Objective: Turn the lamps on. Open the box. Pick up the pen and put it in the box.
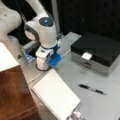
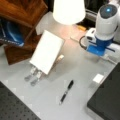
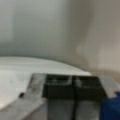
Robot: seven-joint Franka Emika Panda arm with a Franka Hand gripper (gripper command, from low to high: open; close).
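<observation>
1. The lamp [image 2: 68,10] glows cream-white at a front view's top, lit; its shade [image 1: 6,58] shows at a front view's left edge.
2. The box [image 1: 96,51] sits shut on the counter [image 1: 100,105], black lid down, white latch [image 1: 86,56] at its front.
3. The pen [image 1: 91,89] lies flat on the counter, near the box and apart from the white notebook [image 1: 56,96]; it shows in both front views [image 2: 66,91].
4. The tool [image 3: 74,87] points down near the lamp's base, pads together, holding nothing.

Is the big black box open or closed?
Closed. In both front views the box has its black lid lying flat on the silver sides, the white latch at its front, and nothing of the inside showing.
</observation>
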